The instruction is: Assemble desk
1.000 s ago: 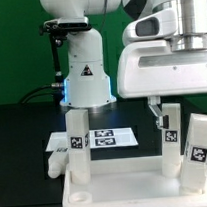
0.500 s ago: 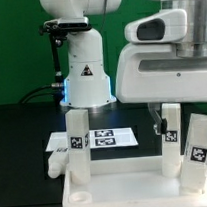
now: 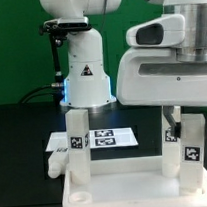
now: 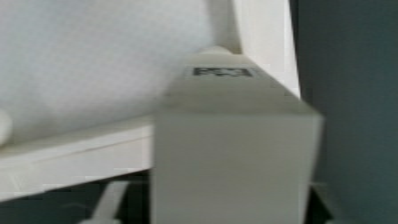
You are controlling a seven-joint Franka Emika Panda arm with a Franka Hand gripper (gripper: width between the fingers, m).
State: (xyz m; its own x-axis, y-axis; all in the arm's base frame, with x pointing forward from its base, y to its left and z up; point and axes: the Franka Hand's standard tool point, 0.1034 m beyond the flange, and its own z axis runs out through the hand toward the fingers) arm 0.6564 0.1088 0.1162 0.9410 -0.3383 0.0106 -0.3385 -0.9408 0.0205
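Gripper at upright desk leg.
Tabletop (image 3: 108, 196) lies at six o'clock in the exterior view; gripper (image 3: 173, 117) hangs at the top of the leg (image 3: 174, 147) at four o'clock; claw is about half open.

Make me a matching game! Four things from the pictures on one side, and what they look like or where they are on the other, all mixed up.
Things:
1. leg on the exterior view's left
2. marker board
3. robot base
4. table

Matches:
A. black
B. has a triangle sticker
C. stands upright on the tabletop
D. lies flat on the table

Pairs: 1-C, 2-D, 3-B, 4-A
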